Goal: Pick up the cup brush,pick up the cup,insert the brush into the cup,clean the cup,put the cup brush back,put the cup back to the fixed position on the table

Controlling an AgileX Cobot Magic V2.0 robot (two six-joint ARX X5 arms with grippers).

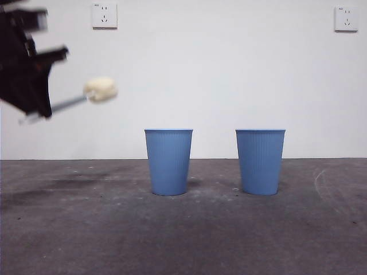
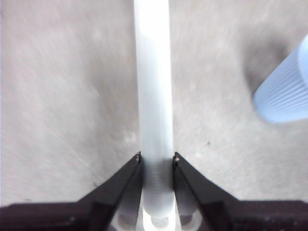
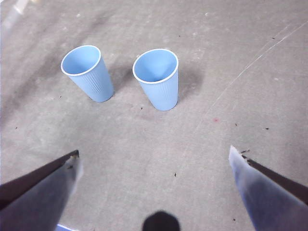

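The cup brush [image 1: 94,93] is up in the air, its cream sponge head sticking out ahead of the left tool [image 1: 35,106], whose jaws are clamped on the pale handle [image 2: 154,96] low down near its end. That leaves most of the brush's length beyond the grip, so from here I'd worry about it swinging or twisting in the jaws, and about the head catching a rim instead of dropping inside.

Well off to the side of that tool, and lower, two blue cups stand upright on the desk [image 1: 69,229], apart from each other: the nearer cup [image 1: 168,161] and the farther cup [image 1: 260,161]. Both are untouched. They look light, so a sideways knock from the brush could tip one.

The right tool [image 3: 154,166] hovers above the desk with its jaws spread wide and nothing between them, the cups ahead of it; nothing lies between it and them. Two wall sockets [image 1: 104,15] sit behind.
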